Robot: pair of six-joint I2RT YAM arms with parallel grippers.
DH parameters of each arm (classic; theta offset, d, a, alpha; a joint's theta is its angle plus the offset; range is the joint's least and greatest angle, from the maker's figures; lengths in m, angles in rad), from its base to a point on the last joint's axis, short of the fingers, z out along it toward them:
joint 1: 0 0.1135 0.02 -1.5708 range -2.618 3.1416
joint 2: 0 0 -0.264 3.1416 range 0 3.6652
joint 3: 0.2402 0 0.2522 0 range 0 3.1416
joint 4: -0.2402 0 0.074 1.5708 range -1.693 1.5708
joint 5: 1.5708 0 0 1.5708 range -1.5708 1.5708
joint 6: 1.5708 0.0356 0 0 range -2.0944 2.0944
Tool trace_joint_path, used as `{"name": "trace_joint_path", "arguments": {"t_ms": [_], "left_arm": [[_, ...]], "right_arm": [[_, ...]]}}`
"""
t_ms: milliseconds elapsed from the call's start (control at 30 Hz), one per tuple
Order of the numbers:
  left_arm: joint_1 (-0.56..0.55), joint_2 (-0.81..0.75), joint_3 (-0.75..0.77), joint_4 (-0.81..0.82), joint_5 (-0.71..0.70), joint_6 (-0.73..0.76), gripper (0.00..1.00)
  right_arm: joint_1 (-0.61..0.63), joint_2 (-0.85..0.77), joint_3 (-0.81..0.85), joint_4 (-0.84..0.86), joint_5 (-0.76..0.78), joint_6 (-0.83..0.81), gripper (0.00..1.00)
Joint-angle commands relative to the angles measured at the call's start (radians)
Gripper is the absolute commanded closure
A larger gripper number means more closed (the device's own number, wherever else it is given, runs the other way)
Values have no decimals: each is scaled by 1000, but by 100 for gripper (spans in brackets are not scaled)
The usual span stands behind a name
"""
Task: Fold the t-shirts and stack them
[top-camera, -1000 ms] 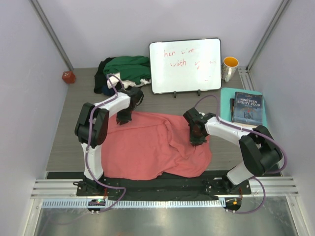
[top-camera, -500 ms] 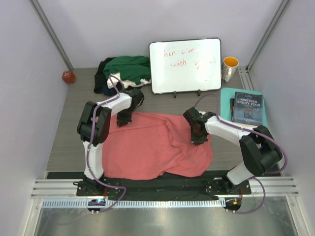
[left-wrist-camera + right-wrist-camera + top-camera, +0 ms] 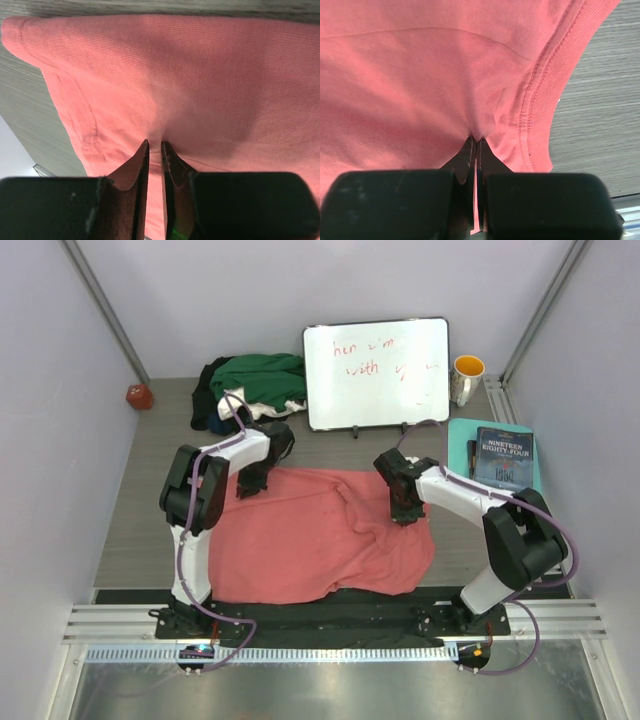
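Note:
The salmon-pink t-shirt [image 3: 310,535] lies spread on the table between the arms. My left gripper [image 3: 250,483] is shut on a pinch of the pink t-shirt [image 3: 200,85] near its far left corner. My right gripper [image 3: 405,510] is shut on a pinch of the pink t-shirt [image 3: 420,80] at its far right edge, beside the stitched hem [image 3: 540,100]. A pile of other t-shirts, dark green [image 3: 258,373], white [image 3: 262,405] and black [image 3: 205,390], lies at the back left. Another black cloth [image 3: 370,598] shows under the pink shirt's near edge.
A white board with red writing [image 3: 377,372] stands at the back. A mug [image 3: 466,378] stands at the back right. A book [image 3: 503,460] lies on a teal tray [image 3: 462,440] at the right. A red object [image 3: 139,396] sits by the left wall.
The right gripper has drawn the shirt's far edge a little away from the arm bases. The right gripper moved farther back, and the folds in the right half are still there.

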Motion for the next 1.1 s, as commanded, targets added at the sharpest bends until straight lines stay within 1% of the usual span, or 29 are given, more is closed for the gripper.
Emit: {"name": "trace_joint_path", "arguments": {"t_ms": [0, 167, 300, 367, 433, 500, 533, 633, 667, 700, 733, 767, 800, 867, 900, 933, 967, 1000, 1067], "left_arm": [[3, 14, 24, -18, -40, -17, 85], [11, 23, 34, -25, -37, -17, 85], [12, 35, 47, -23, -35, -17, 85], [12, 41, 54, -23, -37, -17, 85], [17, 49, 64, -23, -37, -16, 85], [23, 52, 66, -25, -37, -16, 85], [26, 51, 66, -25, -37, -14, 83], [31, 45, 60, -26, -40, -7, 75], [31, 35, 57, -23, -41, -7, 70], [34, 32, 54, -21, -40, -7, 67], [35, 28, 55, -21, -34, -5, 66], [35, 26, 57, -23, -26, -4, 61], [38, 19, 57, -23, -18, -4, 61], [38, 2, 55, -9, 11, -2, 59], [40, -30, 44, 1, 18, -2, 59], [40, -47, 38, 30, 28, -2, 57], [40, -67, 25, 44, 31, -1, 56], [40, -90, 21, 52, 32, 1, 54], [40, -100, 23, 57, 35, 13, 54]], "right_arm": [[-26, 0, 43, -18, 50, -43, 99], [-53, -12, 70, -32, 76, -70, 99], [-73, 25, 98, -23, 75, -102, 99], [-79, 62, 125, -20, 50, -115, 99], [-81, 79, 139, -23, 2, -116, 96], [-81, 91, 146, -33, -28, -119, 89], [-81, 88, 147, -40, -45, -121, 86], [-81, 39, 140, -76, -80, -119, 81], [-81, 14, 135, -87, -79, -115, 79], [-81, -31, 135, -110, -77, -107, 76], [-81, -58, 138, -121, -77, -103, 76], [-81, -79, 149, -142, -74, -98, 75], [-81, -119, 158, -153, -71, -93, 75], [-81, -147, 205, -177, -59, -84, 75], [-81, -174, 222, -178, -43, -83, 74], [-81, -181, 234, -172, -30, -81, 73], [-81, -187, 254, -141, -25, -84, 68], [-81, -184, 262, -124, -48, -93, 66], [-79, -139, 291, -90, -104, -118, 66]]}}
